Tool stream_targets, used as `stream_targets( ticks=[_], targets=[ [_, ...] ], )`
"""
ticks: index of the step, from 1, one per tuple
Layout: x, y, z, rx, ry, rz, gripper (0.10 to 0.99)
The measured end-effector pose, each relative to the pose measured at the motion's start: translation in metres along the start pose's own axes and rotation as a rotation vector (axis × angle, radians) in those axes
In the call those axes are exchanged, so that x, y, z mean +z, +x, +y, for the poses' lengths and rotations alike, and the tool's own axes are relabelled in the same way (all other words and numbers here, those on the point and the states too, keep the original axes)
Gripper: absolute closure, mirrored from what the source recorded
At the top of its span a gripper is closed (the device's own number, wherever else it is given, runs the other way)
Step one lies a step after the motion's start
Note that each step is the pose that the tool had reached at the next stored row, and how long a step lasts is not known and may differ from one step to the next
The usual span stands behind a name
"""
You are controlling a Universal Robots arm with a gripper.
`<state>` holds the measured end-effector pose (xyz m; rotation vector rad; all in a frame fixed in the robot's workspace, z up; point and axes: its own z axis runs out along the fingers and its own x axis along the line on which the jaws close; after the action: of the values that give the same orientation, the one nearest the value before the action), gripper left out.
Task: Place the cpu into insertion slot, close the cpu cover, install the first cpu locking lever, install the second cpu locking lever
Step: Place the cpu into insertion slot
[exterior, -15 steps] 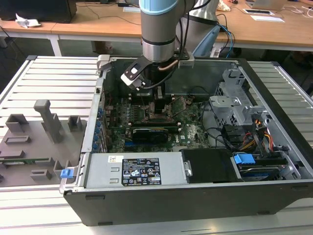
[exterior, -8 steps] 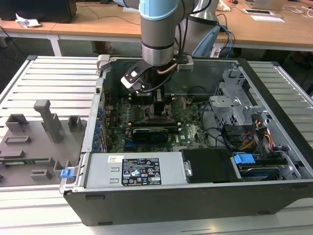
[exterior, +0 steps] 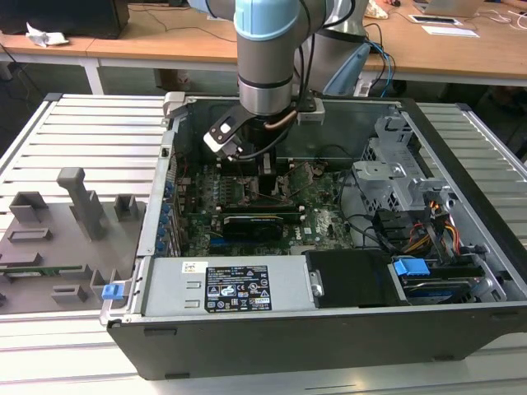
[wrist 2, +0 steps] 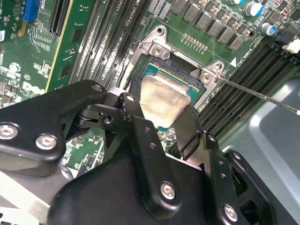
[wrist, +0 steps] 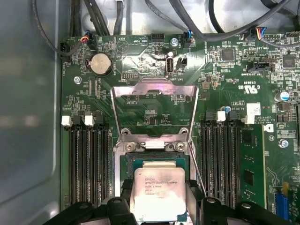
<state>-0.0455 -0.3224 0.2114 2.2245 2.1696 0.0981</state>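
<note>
In the exterior view, an open computer case point(exterior: 329, 247) lay on a slatted metal worktop point(exterior: 82, 132). The robot arm point(exterior: 265, 49) reached straight down into the case, and its black tool point(exterior: 265, 164) hung low over the green motherboard point(exterior: 321, 218). A grey fixture tray point(exterior: 58, 239) with upright blocks sat on the worktop at the exterior view's left, just beside the case. A power supply point(exterior: 222, 288) with a printed label filled the near edge of the case.

In the second wrist view, the tool point(wrist 2: 161, 105) was closed on the cpu point(wrist 2: 164, 98), its pale metal top facing up. One black finger point(wrist 2: 136, 117) pressed against one edge of the chip and the other against the opposite edge. The chip hung just above the insertion slot point(wrist 2: 176, 75), partly over it and not seated. A thin wire locking lever point(wrist 2: 262, 96) stuck out to one side, away from the socket. Long black memory slots point(wrist 2: 243, 79) ran beside the socket.

In the first wrist view, the cpu point(wrist: 157, 194) sat between the tool's fingers point(wrist: 125, 199), overlapping one edge of the insertion slot point(wrist: 154, 163). The cpu cover point(wrist: 154, 90), a silver frame with a large window, stood swung open beyond the socket. A round coin battery point(wrist: 101, 63) lay on the board past the cover. Memory slots point(wrist: 86, 159) flanked the socket on both sides.
</note>
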Motion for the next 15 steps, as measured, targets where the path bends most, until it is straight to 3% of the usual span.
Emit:
stream_targets(
  ticks=[15],
  targets=[
    [0.0078,0.0037,-0.0001,0.001,0.001,-0.0012,0.561]
  ],
)
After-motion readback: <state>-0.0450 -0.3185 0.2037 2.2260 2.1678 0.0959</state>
